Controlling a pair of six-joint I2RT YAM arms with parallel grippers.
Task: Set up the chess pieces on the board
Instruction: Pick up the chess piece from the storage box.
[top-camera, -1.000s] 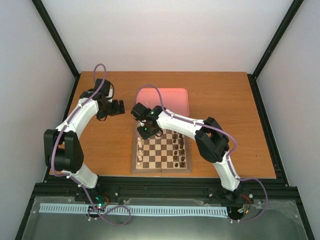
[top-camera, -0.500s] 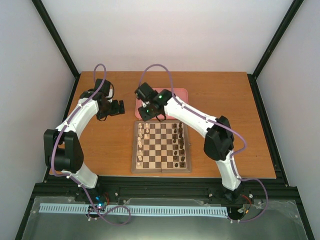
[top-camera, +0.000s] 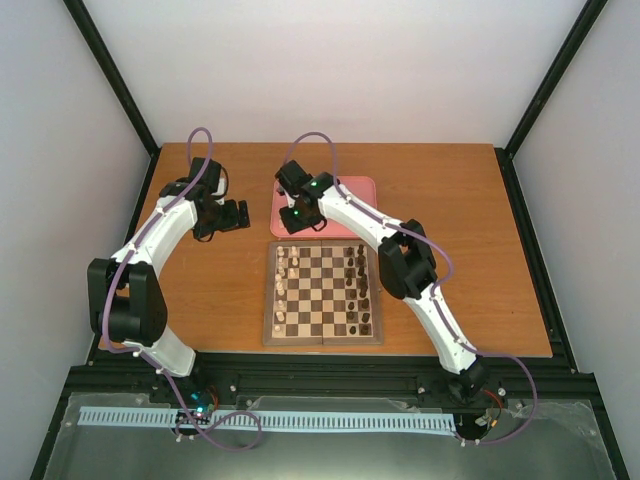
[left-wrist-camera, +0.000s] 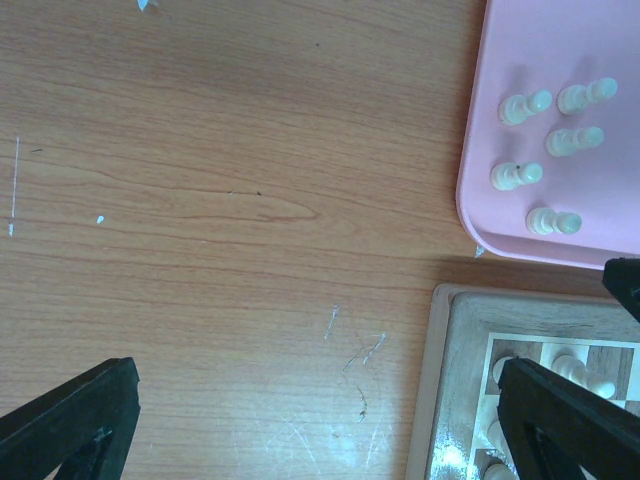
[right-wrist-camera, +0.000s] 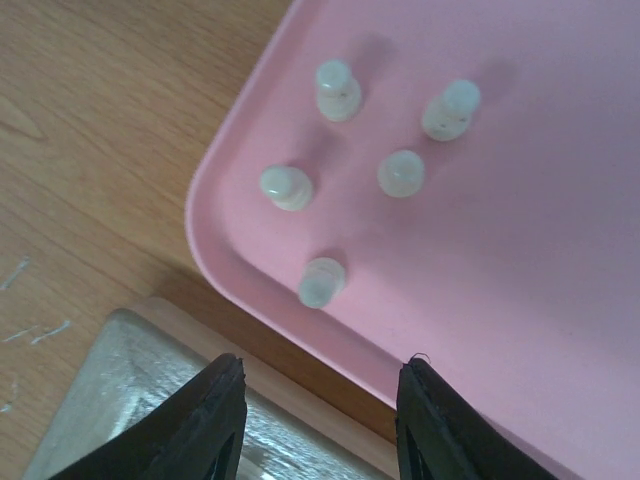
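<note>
Presently: right gripper (right-wrist-camera: 320, 425), jaws spread and empty, poised over the corner of the pink tray (right-wrist-camera: 530, 260). Tray contents: five chess pieces (right-wrist-camera: 400, 173), cream, upright, loosely grouped, none touching. Step in hand, as judged: fetching one for the board (right-wrist-camera: 110, 420), which lies just beside the tray. Recommended pick: nearest pawn (right-wrist-camera: 320, 282), standing alone just inside the rim. Centre the jaws over its head, descend straight, close on the stem, and lift above the tray lip before crossing. Hazards: the rim close by that pawn, and the placed cream pieces (top-camera: 283, 290) crowding the board's left files. Dark pieces (top-camera: 360, 290) occupy its right files. Left gripper (left-wrist-camera: 320, 430), jaws spread and empty, hangs over the table (left-wrist-camera: 200, 200) beside the board's corner, off the route.
</note>
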